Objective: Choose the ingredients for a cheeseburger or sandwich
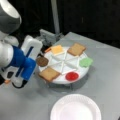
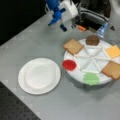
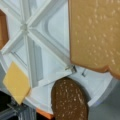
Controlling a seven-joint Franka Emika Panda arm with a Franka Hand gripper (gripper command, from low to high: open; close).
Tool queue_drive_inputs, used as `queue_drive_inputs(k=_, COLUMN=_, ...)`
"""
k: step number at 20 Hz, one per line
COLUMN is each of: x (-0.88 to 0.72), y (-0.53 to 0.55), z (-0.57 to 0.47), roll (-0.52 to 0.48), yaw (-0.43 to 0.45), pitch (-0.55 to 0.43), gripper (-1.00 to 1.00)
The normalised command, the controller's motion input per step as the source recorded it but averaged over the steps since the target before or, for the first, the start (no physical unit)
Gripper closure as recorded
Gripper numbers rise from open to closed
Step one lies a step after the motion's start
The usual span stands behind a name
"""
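On grey table (image 1: 105, 62), white round divided tray (image 1: 58, 80) w/ wedge compartments holds all ingredients; nothing stacked yet. Contents per both front views: two tan toast squares, one (image 1: 49, 74) between patty and red disc, other (image 1: 76, 49) opposite; brown patty (image 1: 42, 61) at tray edge nearest arm; yellow cheese square (image 1: 57, 49); green leaf (image 1: 86, 62); red disc (image 1: 72, 76). Plate sits apart from tray, bare. Gripper (image 2: 67, 26), blue/white, hangs above table just beside tray's patty side, not touching any piece; nothing held. Fingers' spacing: fully open. Wrist view: looks down on tray hub, toast (image 3: 93, 35) overlapping rim, patty (image 3: 69, 100) below it, cheese (image 3: 15, 82) at view's left.
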Motion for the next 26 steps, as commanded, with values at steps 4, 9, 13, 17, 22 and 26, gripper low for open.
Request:
queue_drive_inputs(k=4, x=0.17, y=-0.19, z=-0.28, roll=0.241, yaw=0.043, pitch=-0.025, gripper=-1.00)
queue_drive_inputs(k=9, x=0.21, y=-0.18, z=-0.19, roll=0.233, yaw=0.039, pitch=-0.042, gripper=-1.00)
queue_drive_inputs(k=13, x=0.23, y=-0.20, z=-0.11, roll=0.231, yaw=0.048, pitch=-0.059, gripper=-1.00)
queue_drive_inputs(k=17, x=0.24, y=-0.19, z=-0.11, roll=0.249, yaw=0.048, pitch=-0.044, gripper=-1.00)
queue_drive_inputs(k=22, x=0.24, y=-0.22, z=-0.11, roll=0.307, yaw=0.056, pitch=-0.065, gripper=-1.00)
queue_drive_inputs(k=26, x=0.20, y=-0.24, z=-0.13, roll=0.353, yaw=0.079, pitch=-0.089, gripper=-1.00)
